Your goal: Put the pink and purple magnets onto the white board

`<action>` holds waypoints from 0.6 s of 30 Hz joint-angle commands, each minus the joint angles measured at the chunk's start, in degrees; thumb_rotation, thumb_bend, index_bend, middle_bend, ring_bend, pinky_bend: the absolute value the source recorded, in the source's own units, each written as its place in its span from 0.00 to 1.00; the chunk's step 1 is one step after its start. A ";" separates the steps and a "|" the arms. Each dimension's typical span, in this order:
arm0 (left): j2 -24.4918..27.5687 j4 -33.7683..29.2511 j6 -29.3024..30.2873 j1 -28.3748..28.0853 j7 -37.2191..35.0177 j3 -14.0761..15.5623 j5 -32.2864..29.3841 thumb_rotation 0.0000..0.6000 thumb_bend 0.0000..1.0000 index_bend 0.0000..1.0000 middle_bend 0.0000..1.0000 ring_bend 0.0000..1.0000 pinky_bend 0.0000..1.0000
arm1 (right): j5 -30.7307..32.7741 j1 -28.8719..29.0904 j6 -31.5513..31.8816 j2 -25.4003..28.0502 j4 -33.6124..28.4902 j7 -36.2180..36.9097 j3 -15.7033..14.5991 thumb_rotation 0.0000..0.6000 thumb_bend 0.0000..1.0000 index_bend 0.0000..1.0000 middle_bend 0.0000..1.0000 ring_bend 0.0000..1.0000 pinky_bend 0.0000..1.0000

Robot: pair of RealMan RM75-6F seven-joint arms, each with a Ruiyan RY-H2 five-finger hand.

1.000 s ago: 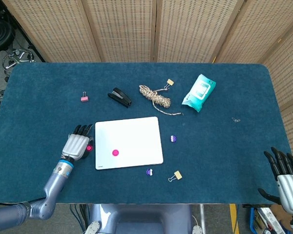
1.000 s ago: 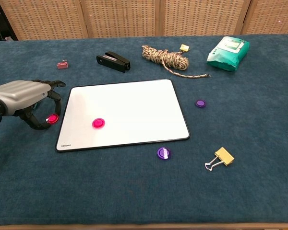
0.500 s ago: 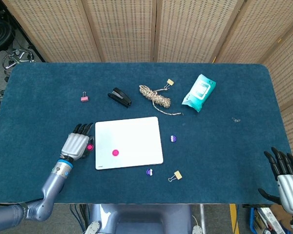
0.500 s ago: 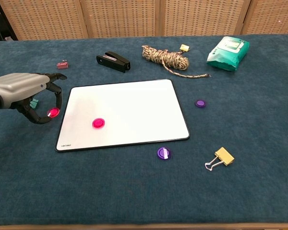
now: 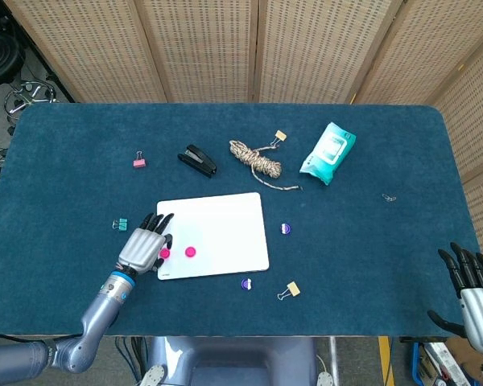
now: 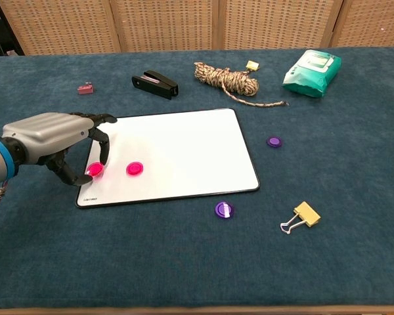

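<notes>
Now, left to right: the left hand (image 6: 52, 141) is pinching a pink magnet (image 6: 94, 170), having carried it from the table beside the white board (image 6: 184, 147) to over the board's left edge; release is likely next. A second pink magnet (image 6: 134, 168) is lying on the board. Two purple magnets (image 6: 224, 210) (image 6: 274, 141) are waiting on the table, off the board. The right hand (image 5: 469, 281) is idling at the table's edge, fingers apart, holding nothing.
</notes>
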 commanded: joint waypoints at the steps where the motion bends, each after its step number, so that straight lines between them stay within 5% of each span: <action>1: -0.59 0.36 0.17 -0.14 0.24 0.10 -0.05 1.00 0.35 0.57 0.00 0.00 0.00 | -0.01 0.03 -0.06 0.02 -0.03 -0.01 -0.01 1.00 0.00 0.00 0.00 0.00 0.00; 18: -1.31 0.53 0.77 -0.40 1.31 -0.10 -1.41 1.00 0.33 0.45 0.00 0.00 0.00 | 0.08 -0.11 0.16 0.29 -0.24 0.35 0.04 1.00 0.00 0.00 0.00 0.00 0.00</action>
